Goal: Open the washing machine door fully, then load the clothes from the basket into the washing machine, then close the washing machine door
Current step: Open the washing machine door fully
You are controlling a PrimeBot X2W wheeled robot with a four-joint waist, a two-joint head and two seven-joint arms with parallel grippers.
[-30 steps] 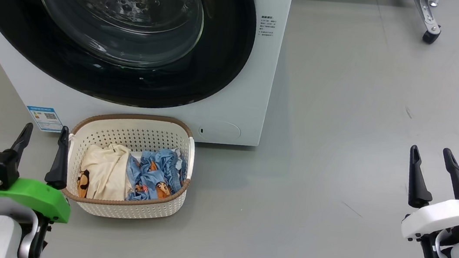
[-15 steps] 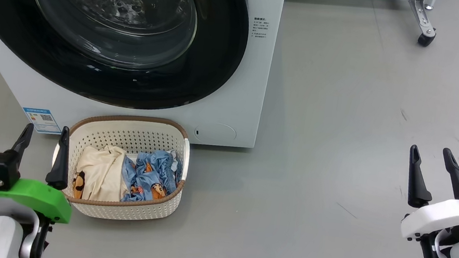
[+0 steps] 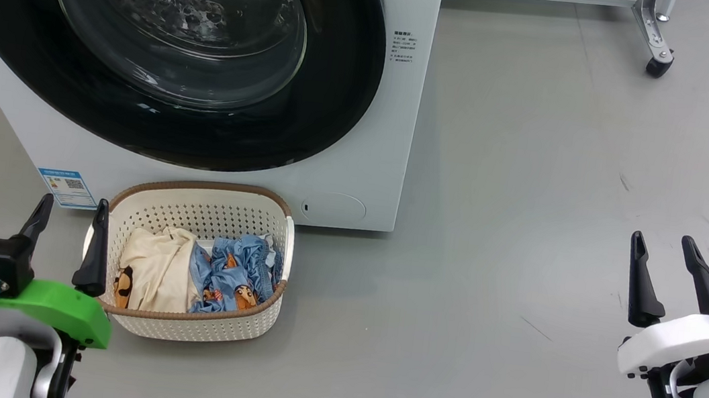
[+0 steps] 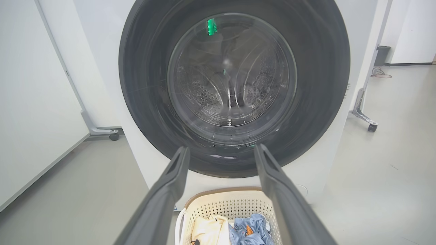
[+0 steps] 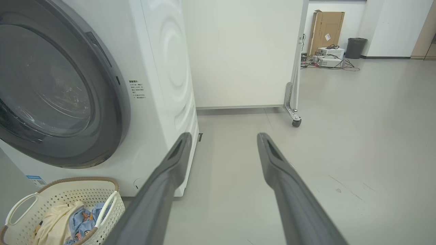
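At the lower left of my head view, my left gripper (image 3: 73, 208) stands with its two dark fingers spread wide and nothing between them. My right gripper (image 3: 661, 245), at the lower right, is the same: wide apart and empty, over bare grey floor (image 3: 532, 180). Neither touches anything.

Just beside my left gripper sits the basket (image 3: 203, 332), with the clothes (image 3: 204, 268) heaped inside, a cream piece to the left and blue printed pieces to the right. Right behind it rises the washing machine (image 3: 397, 130). The washing machine door (image 3: 339, 102) lies flush against its front, black rim and glass bowl facing me, so it is shut.

Over the last second the whole head view has slid a little, machine and basket together, while my grippers kept their places and their spread. I take that as my own head or waist turning, not the things moving. I judge that I am only squaring up. The door comes first, perhaps by the dark slot (image 5: 98, 46) on its rim in my right wrist view.
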